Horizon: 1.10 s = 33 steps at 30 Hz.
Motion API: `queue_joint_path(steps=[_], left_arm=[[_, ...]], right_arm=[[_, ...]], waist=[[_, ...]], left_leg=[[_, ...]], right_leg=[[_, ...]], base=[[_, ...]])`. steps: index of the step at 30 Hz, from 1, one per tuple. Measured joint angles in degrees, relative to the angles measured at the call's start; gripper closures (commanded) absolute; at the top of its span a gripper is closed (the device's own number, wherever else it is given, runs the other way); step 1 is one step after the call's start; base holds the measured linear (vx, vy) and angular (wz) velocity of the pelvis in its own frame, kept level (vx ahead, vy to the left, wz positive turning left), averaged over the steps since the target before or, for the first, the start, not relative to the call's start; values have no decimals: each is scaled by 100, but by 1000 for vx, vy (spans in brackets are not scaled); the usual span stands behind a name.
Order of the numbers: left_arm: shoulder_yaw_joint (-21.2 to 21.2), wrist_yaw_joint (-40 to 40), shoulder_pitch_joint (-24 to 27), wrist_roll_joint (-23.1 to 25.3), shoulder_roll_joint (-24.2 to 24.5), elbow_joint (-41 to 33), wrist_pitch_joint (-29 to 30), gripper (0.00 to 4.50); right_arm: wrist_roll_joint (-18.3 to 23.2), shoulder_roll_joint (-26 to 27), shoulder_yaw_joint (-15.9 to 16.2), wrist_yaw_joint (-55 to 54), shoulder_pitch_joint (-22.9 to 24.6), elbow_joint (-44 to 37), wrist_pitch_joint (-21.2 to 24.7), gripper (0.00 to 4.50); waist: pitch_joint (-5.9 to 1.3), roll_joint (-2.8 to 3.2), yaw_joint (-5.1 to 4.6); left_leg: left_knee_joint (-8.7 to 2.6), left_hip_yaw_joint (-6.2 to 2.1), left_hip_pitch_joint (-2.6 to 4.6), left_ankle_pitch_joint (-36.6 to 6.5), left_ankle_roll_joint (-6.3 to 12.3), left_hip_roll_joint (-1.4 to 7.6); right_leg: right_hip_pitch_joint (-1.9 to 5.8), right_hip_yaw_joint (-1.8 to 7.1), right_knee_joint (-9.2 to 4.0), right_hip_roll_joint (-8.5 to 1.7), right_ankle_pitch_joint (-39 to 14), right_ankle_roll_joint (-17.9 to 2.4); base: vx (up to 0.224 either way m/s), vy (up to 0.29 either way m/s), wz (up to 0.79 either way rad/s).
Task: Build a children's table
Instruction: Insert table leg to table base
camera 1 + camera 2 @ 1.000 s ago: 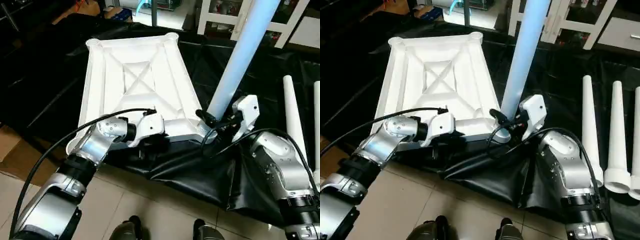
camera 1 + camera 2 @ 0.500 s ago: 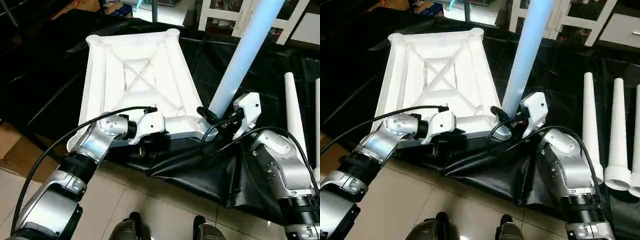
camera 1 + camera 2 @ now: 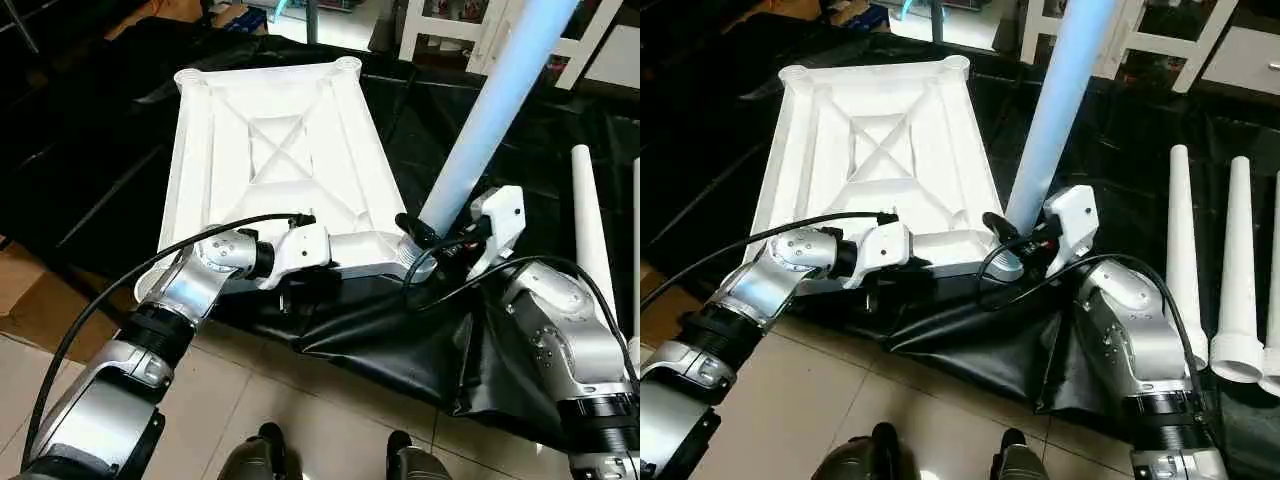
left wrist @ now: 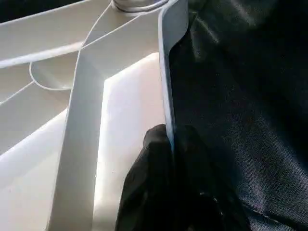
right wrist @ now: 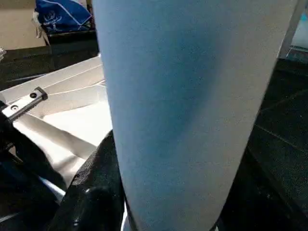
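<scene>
We look down over our two silver forearms at the white plastic rectangular table top (image 3: 275, 160), which lies upside down on a black sheet (image 3: 400, 345), its X-ribbed underside facing up and round sockets at its corners.

Our left gripper (image 4: 172, 144) pinches the thin rim of the table top along its near edge, the black jaws pressed together on either side of the white wall; in the head view the same gripper (image 3: 300, 290) sits at the middle of that near edge.

Our right gripper (image 3: 1025, 250) has its jaws clamped around the base of a long white tapered tube leg (image 3: 490, 110), which stands at the table top's near right corner socket and leans away up and to the right, its upper end passing out of view. From the right wrist camera the leg (image 5: 192, 110) stands close between the black fingers (image 5: 96, 187).

Three more white tapered tube legs (image 3: 1180, 250) lie side by side on the black sheet at our right, well apart from the table top, flared ends nearest us.

A white shelving unit with square frames (image 3: 1160, 40) stands beyond the black sheet, and tiled floor (image 3: 250, 420) shows at the near edge.
</scene>
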Motion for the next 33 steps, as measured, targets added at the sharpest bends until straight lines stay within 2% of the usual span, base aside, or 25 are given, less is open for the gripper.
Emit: queue_joint_path(steps=[4, 15, 16, 19, 22, 33], left_arm=[[13, -18, -2, -10, 13, -1, -18, 450], [58, -14, -3, -9, 28, 18, -5, 450], [60, -21, -3, -11, 28, 18, -5, 450], [75, -66, -6, -12, 27, 19, -3, 450], [96, -77, -6, -12, 26, 27, -3, 450], [107, -101, -5, -12, 20, 31, 9, 450]], right_arm=[[-53, 10, 13, -83, 122, 65, 64, 185], [-14, -25, -24, -134, 189, -155, 320, 185], [15, -45, -38, -111, 201, -191, 382, 154], [69, -123, -49, -32, 269, -247, 553, 146], [64, -128, -50, -34, 287, -274, 579, 109], [-38, -137, -3, -66, 293, -274, 617, 105]], waist=[[13, 20, -1], [15, 23, 4], [15, 24, 5], [14, 24, 7], [14, 25, 9], [14, 23, 16]], left_leg=[[-2, 8, -19, 0, 0, -8], [-3, 25, -29, 0, 0, -3], [-3, 27, -28, 1, 0, -3], [-3, 34, -28, 1, 0, -2], [-2, 42, -28, 2, 1, 1], [27, 46, -28, 15, -15, 6]], right_leg=[[1, 3, 5, -4, 0, 0], [-35, 8, 12, -3, 2, -4], [-35, 9, 13, -3, 3, -5], [-36, 12, 17, -3, 20, -31], [-44, 11, 25, -3, 54, -84], [-57, 13, 93, -4, 60, -94]], base=[[0, 0, 0], [0, 0, 0], [0, 0, 0], [0, 0, 0], [0, 0, 0], [0, 0, 0]])
